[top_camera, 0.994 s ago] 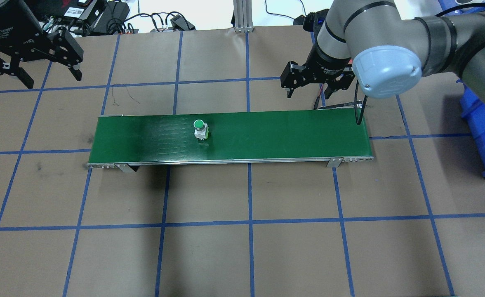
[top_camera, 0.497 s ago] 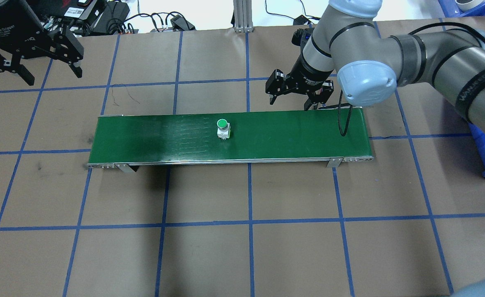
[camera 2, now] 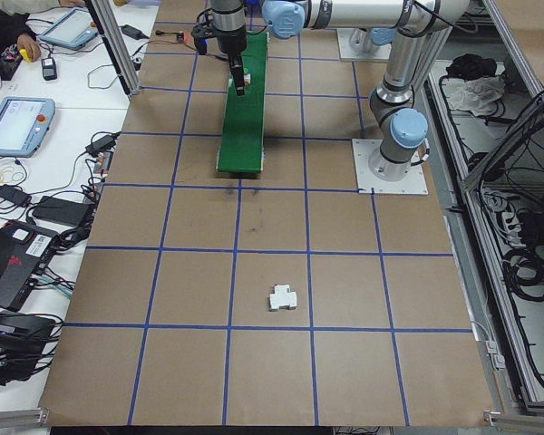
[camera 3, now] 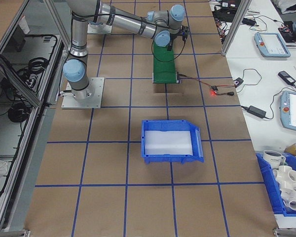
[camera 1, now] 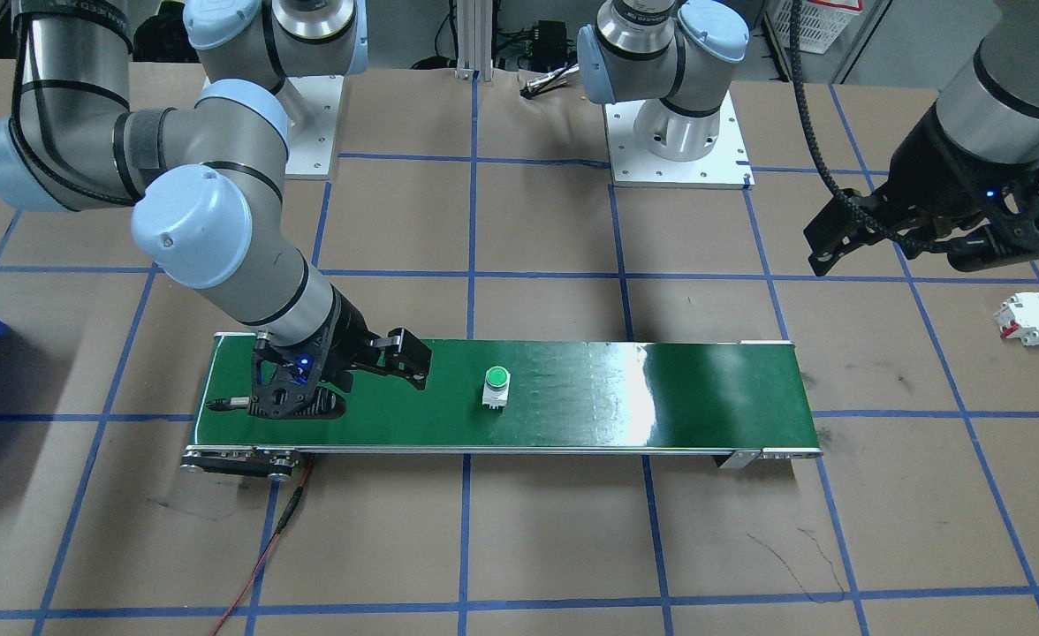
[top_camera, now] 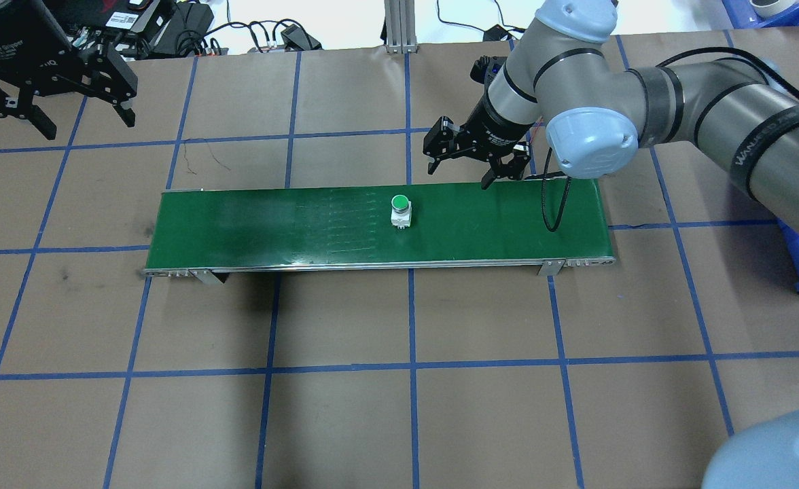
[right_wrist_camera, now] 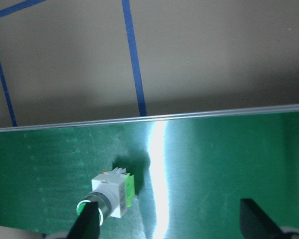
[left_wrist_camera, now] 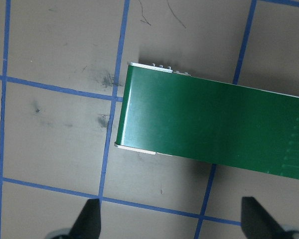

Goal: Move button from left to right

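We judge the task roughly half done: the button (top_camera: 400, 210) stands upright near the middle of the green conveyor belt (top_camera: 250, 224), untouched by either arm. Our right pincer (top_camera: 458, 161) hovers with jaws apart just beyond the belt's far edge, near the button, which the belt is already carrying rightward. Our left pincer (top_camera: 60, 109) hangs apart and empty, well away over the tabletop (top_camera: 399, 407).
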`<action>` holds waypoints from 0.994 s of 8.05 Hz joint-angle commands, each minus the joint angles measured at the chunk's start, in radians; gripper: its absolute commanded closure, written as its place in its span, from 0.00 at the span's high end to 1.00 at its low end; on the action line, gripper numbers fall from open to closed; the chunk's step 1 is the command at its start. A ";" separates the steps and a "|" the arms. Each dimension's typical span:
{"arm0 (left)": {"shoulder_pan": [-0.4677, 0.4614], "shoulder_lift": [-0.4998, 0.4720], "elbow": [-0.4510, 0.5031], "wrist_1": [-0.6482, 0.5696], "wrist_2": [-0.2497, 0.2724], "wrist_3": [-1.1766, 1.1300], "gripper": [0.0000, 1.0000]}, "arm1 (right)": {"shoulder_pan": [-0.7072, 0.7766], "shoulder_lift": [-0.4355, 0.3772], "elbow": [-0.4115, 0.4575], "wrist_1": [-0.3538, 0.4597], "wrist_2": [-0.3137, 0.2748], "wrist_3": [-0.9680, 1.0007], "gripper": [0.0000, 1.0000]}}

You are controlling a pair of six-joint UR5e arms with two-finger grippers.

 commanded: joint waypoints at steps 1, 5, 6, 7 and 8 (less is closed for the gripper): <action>0.000 0.000 -0.002 0.004 0.001 0.005 1.00 | 0.002 0.020 0.006 0.001 0.050 0.030 1.00; 0.000 0.010 -0.002 0.002 0.000 0.006 1.00 | 0.002 0.036 0.046 0.012 -0.012 0.021 1.00; 0.000 0.013 -0.002 0.002 0.003 0.008 1.00 | 0.002 0.037 0.046 0.014 -0.132 0.016 1.00; -0.002 0.011 0.001 0.004 0.003 0.006 1.00 | 0.002 0.045 0.048 0.015 -0.161 0.013 0.97; -0.003 0.014 0.000 0.002 0.003 0.006 1.00 | 0.002 0.046 0.048 0.032 -0.161 0.000 0.54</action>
